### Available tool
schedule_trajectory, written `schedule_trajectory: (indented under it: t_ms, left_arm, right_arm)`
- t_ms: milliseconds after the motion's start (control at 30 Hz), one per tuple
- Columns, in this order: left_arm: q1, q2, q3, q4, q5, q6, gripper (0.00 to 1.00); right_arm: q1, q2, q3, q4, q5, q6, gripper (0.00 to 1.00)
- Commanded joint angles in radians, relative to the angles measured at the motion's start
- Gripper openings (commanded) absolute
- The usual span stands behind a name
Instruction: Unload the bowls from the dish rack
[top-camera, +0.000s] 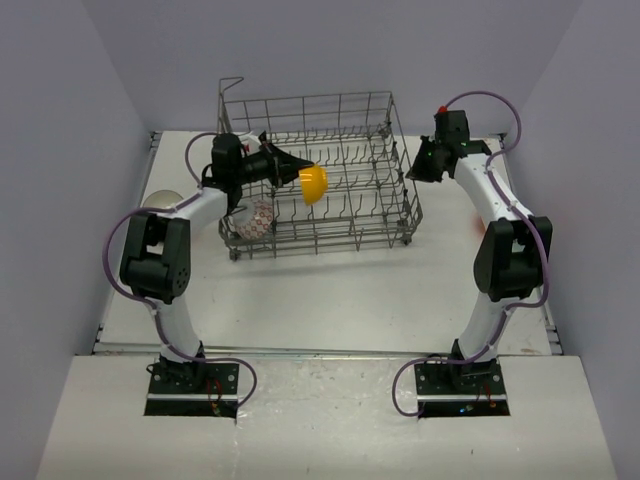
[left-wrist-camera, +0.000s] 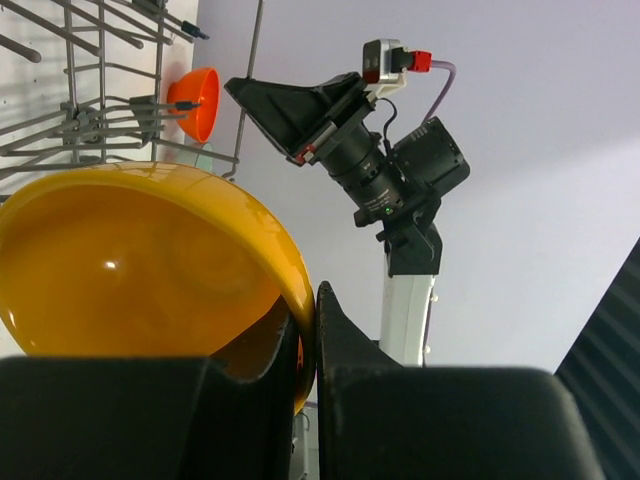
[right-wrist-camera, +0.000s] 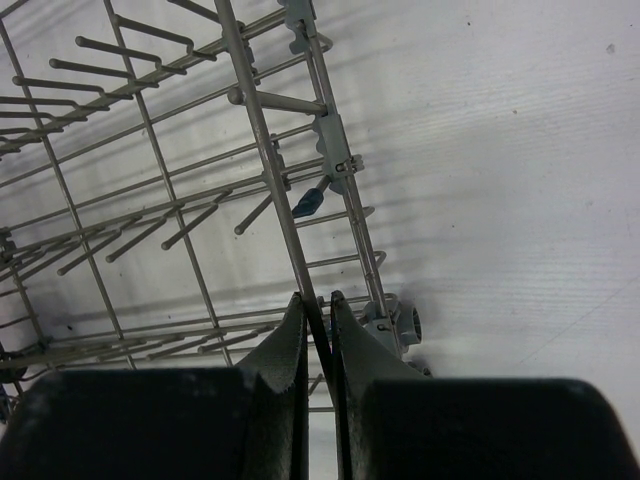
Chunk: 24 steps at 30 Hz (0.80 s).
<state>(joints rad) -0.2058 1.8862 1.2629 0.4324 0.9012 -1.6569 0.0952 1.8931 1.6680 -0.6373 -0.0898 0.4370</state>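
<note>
- Mid-unload: my left gripper (left-wrist-camera: 312, 310), jaws drawn narrow, pinches the rim of a glossy round yellow bowl (left-wrist-camera: 130, 260). The bowl hangs tilted over the left half of the large grey wire dish rack (top-camera: 330, 240). I cannot tell from above whether it is clear of the tines.
- My right gripper (right-wrist-camera: 318, 310) is closed tight on an upright wire at the rack's right side, apparently to steady the rack.
- Still in the rack, by my reckoning: a round white bowl with a red pattern (top-camera: 257, 218) sits just inside the rack's left wall. A pale round bowl (top-camera: 160, 200) rests farther left, out of the rack, partly hidden behind my left arm.
- A small orange bowl (left-wrist-camera: 195, 100) shows in my left wrist view beyond some rack wires, with something pale green just under it. The top view shows an edge of the orange bowl on the table beside my right arm, outside the rack.
- Besides the yellow and red-patterned bowls, the rack, seen from above, shows only tines and no other bowl.
- Left to do, as I judge it: carry the yellow bowl out over the left wall and set it on the table near the pale one. After that comes the red-patterned bowl.
</note>
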Motion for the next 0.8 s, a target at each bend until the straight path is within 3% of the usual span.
schedule_trajectory:
  t_ms: [0, 133, 200, 233, 333, 567, 767]
  left_arm:
    - [0.036, 0.001, 0.098, 0.726, 0.179, -0.005, 0.0]
    - [-0.027, 0.013, 0.186, 0.562, 0.231, 0.132, 0.0]
    - [-0.049, 0.017, 0.249, 0.404, 0.24, 0.267, 0.0]
    - [-0.064, 0.019, 0.283, 0.237, 0.24, 0.343, 0.0]
    - [-0.089, 0.04, 0.412, 0.048, 0.249, 0.577, 0.0]
    - [-0.092, 0.08, 0.516, -0.167, 0.235, 0.779, 0.0]
    - [-0.086, 0.054, 0.448, -0.261, 0.2, 0.878, 0.0]
  right_arm:
    - [-0.035, 0.032, -0.065, -0.268, 0.131, 0.065, 0.0]
    - [-0.032, 0.02, -0.08, -0.256, 0.127, 0.055, 0.0]
    - [-0.031, 0.018, -0.091, -0.256, 0.13, 0.048, 0.0]
    - [-0.031, 0.015, -0.094, -0.251, 0.131, 0.045, 0.0]
    - [-0.028, 0.015, -0.102, -0.249, 0.131, 0.043, 0.0]
    - [-0.009, 0.037, -0.071, -0.263, 0.136, 0.042, 0.0]
    - [-0.009, 0.044, -0.041, -0.275, 0.154, 0.042, 0.0]
